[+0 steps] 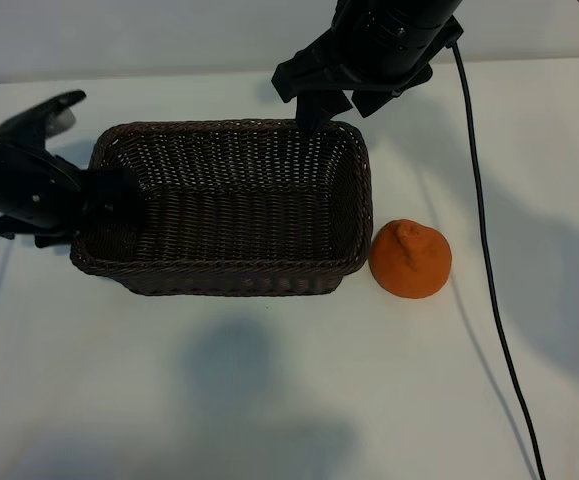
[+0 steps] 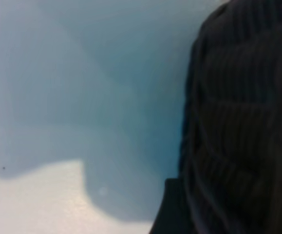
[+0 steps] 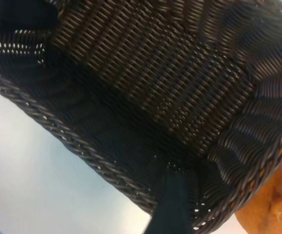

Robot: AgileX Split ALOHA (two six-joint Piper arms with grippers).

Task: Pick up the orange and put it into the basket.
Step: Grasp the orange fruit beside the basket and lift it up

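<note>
Brown wicker forms the basket [image 1: 234, 210] at the middle of the white surface [image 1: 269, 400] in the exterior view, and it is empty. Just beside its right end sits the orange [image 1: 411, 259], on the surface, outside the rim. The left tool [image 1: 104, 200] is at the basket's left end wall, one finger inside the wall; how wide it stands cannot be told here. The right tool [image 1: 331, 105] hangs over the far rim near the right corner, fingers apart and holding nothing. A black cable [image 1: 484, 240] hangs from the right arm past the orange.

From the left wrist, blurred dark wicker [image 2: 243, 122] fills one side, pale surface [image 2: 33, 200] the other.

From the right wrist, the basket's [image 3: 145, 87] bare woven floor shows, one dark finger [image 3: 172, 204] lies against its wall, and the orange [image 3: 272, 209] peeks past the rim.
</note>
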